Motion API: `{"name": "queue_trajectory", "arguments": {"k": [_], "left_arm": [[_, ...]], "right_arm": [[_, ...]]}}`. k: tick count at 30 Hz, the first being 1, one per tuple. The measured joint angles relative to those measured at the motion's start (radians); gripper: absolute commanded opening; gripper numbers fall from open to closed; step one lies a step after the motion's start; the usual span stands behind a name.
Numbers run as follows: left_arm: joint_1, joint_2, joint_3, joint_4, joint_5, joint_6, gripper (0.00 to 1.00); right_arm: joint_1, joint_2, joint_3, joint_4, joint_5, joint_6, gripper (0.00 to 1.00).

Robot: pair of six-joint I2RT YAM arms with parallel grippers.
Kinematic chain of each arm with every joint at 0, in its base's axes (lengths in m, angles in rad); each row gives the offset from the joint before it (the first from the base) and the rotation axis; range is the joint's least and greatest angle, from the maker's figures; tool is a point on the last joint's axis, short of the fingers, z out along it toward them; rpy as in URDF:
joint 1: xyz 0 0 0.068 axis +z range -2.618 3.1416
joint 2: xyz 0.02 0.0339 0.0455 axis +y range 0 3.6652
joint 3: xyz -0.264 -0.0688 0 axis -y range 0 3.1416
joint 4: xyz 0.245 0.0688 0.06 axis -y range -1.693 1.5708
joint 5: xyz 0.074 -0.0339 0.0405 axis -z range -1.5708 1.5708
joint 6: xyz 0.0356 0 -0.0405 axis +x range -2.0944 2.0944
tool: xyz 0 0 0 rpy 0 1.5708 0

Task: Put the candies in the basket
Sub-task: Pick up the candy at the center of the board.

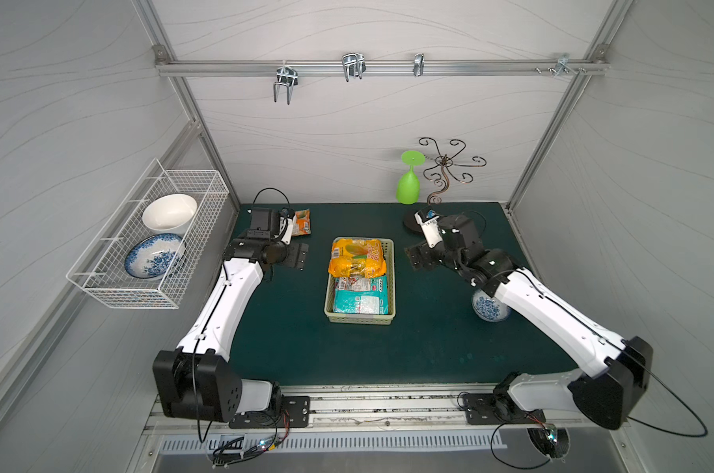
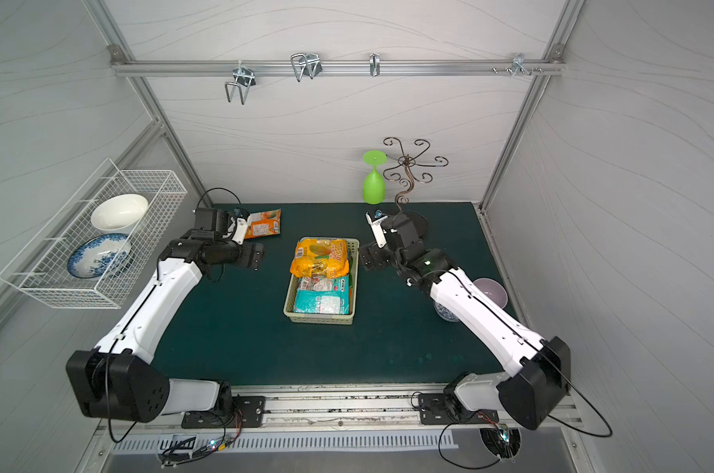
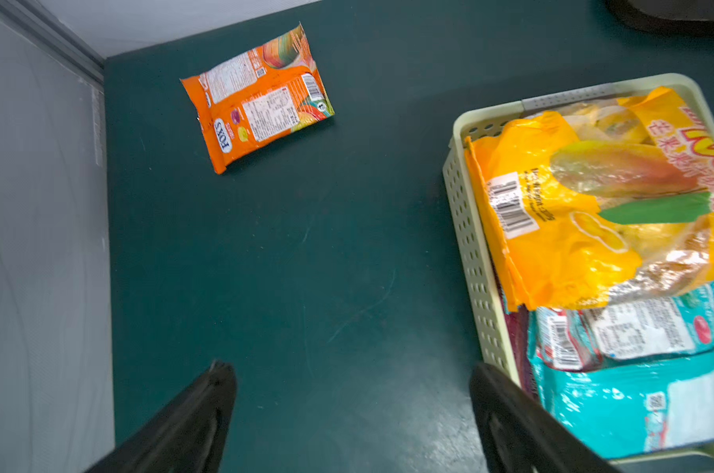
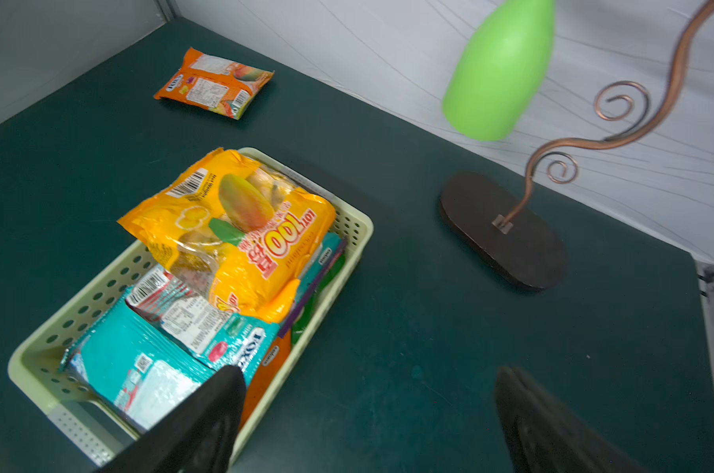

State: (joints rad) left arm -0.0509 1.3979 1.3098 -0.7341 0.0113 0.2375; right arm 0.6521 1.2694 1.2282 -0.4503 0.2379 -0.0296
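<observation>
1. While the basket [image 1: 391, 282], centre of both top views, holds most candies [image 1: 357, 258], one orange FOX'S packet [image 1: 302, 221] lies on the table [image 1: 429, 348], upper left.
2. Left pincer [image 3: 353, 381] and right pincer [image 4: 367, 376] gape empty — left nearest, likely fetcher.

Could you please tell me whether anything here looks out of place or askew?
Yes. One orange packet lies alone on the mat near the back corner, outside the basket where the others are stacked. The large yellow packet sits tilted atop the pile, one corner seemingly over the rim.
</observation>
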Motion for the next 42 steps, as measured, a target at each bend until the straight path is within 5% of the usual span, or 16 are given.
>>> {"name": "queue_trajectory", "arguments": {"k": [11, 22, 42], "left_arm": [[0.050, 0.255, 0.152, 0.005, -0.008, 0.291, 0.87], [0.071, 0.490, 0.237, 0.051, -0.046, 0.552, 0.82], [0.076, 0.860, 0.455, 0.290, -0.176, 0.728, 0.76]], "right_arm": [[-0.158, -0.216, -0.187, -0.011, -0.040, -0.032, 0.99], [-0.161, -0.422, -0.460, 0.127, -0.032, -0.103, 0.99], [-0.142, -0.450, -0.534, 0.254, 0.007, -0.178, 0.99]]}}
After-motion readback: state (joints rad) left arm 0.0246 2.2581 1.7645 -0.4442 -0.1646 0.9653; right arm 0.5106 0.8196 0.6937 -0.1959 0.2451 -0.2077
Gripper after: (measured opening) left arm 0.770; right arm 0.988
